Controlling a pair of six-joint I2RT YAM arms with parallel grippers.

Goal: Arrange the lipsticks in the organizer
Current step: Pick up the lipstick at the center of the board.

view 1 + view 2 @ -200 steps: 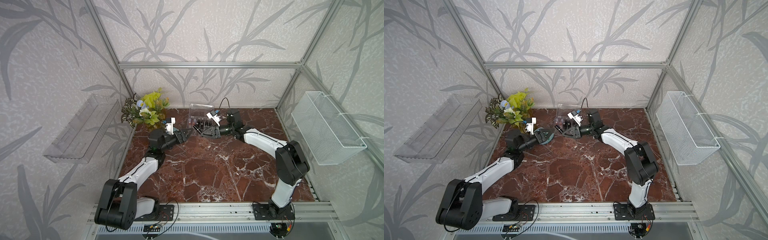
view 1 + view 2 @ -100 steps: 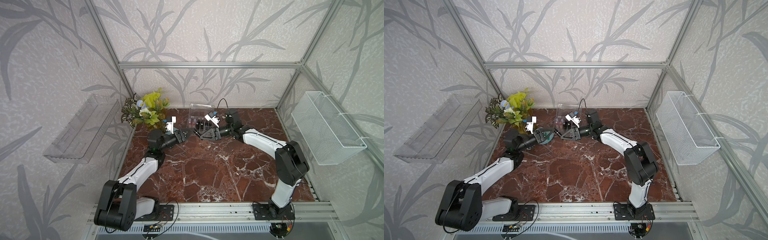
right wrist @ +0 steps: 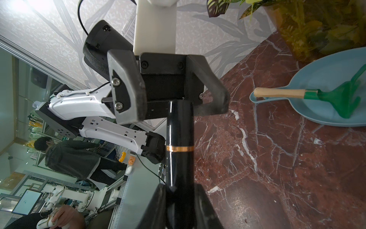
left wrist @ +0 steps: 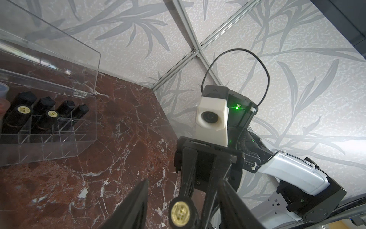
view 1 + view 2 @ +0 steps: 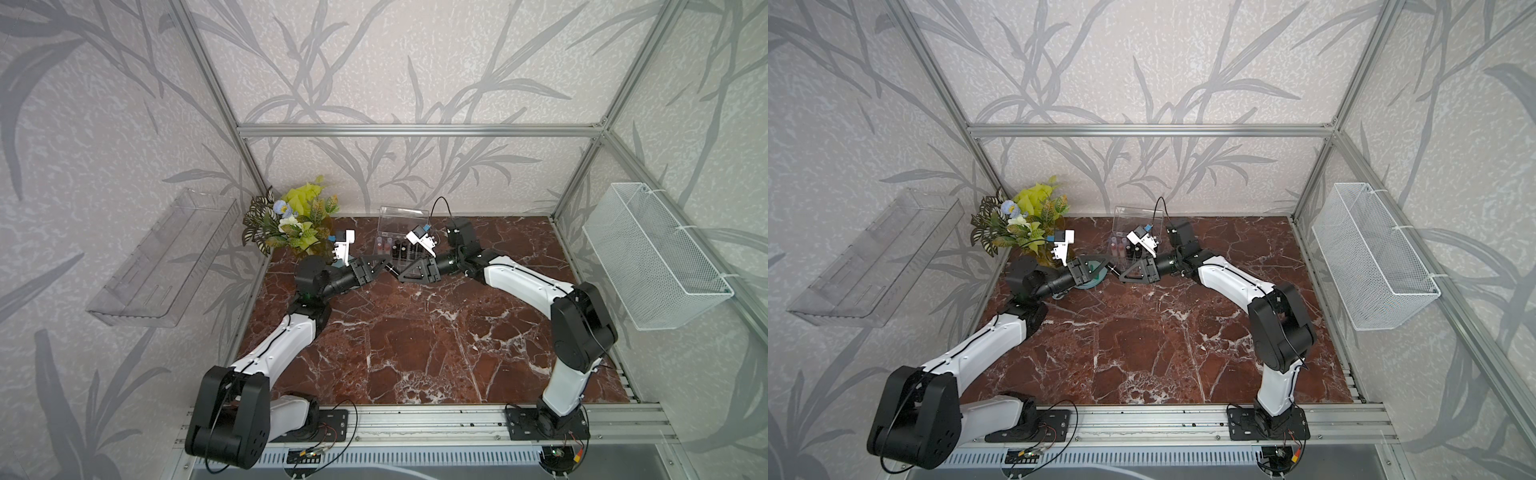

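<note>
My right claw [image 3: 180, 190] clamps a black lipstick [image 3: 179, 138] at the frame's centre. My left claw [image 3: 175, 107] stands half open around its tip.

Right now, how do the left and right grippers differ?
Grip: the right gripper is shut on a black lipstick; the left gripper has its jaws apart, flanking the tube's free end without clamping it.
Load: the right carries the tube; the left carries nothing.
Shared: both point tip to tip over the marble table, near the organizer.
</note>
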